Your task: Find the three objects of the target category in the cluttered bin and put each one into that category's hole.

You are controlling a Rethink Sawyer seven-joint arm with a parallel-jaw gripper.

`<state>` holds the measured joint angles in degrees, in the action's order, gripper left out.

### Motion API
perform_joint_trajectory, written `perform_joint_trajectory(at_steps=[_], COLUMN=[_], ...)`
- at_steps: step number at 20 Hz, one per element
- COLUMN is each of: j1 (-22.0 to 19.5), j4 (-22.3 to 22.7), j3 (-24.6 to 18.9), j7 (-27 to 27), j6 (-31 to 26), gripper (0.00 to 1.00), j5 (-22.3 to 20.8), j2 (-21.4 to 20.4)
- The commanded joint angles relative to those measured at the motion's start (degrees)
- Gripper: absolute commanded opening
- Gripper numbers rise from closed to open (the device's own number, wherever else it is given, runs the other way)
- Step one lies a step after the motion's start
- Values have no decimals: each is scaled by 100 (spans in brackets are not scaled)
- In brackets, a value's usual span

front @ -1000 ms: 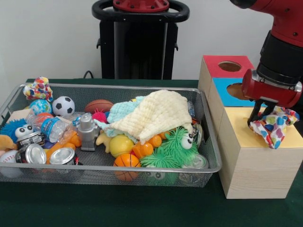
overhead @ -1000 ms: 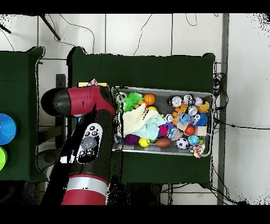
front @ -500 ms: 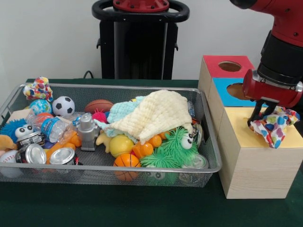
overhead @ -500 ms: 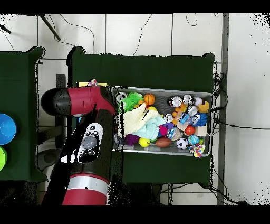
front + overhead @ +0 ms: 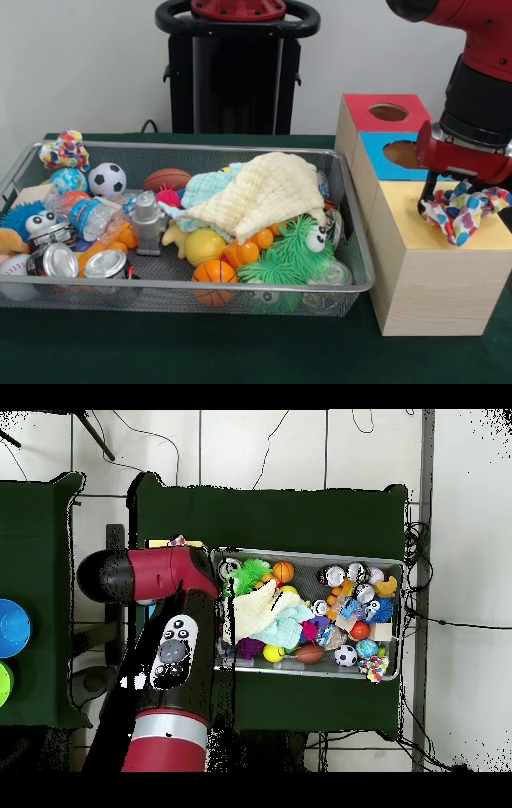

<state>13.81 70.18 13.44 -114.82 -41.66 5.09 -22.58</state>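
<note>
gripper (image 5: 448, 194): parked over the yellow-topped box (image 5: 436, 272) on the right, clamped on a spotted cloth piece (image 5: 462, 211) that bunches and dangles under it, bottom edge brushing or just above the yellow top

hole: can't actually see the yellow box's opening from the front, the gripper and cloth sit right over where it should be, so no idea how well it's lined up

other target: another spotted cloth piece (image 5: 66, 150) sits at the far left corner of the wire bin (image 5: 352, 232), up on the rim. The third I can't spot, maybe buried

bin clutter: big pale-yellow waffle cloth (image 5: 260, 192) draped over the middle with a mint-green cloth (image 5: 200, 189) under it, neither counts

overhead: arm (image 5: 170, 644) covers the boxes, only a scrap of the cloth peeks out past it

what could go wrong: cloth is floppy and spreads wide, so if it's let go off-centre I reckon it drapes over the hole's edge or flops onto the lid instead of dropping in. Could also snag on a finger. The blue-topped box (image 5: 392, 154) is right behind, so drifting that way risks the wrong hole
</note>
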Motion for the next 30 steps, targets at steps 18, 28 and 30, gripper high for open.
perform_joint_trajectory(at_steps=[18, 28, 30], j1=[-215, -276, -283], j4=[488, 599, 648], j3=[-442, -519, -532], j7=[-315, -110, -95], j6=[-1182, -1436, -1403], gripper=[100, 0, 0], j5=[21, 4, 1], j2=[-227, -513, -538])
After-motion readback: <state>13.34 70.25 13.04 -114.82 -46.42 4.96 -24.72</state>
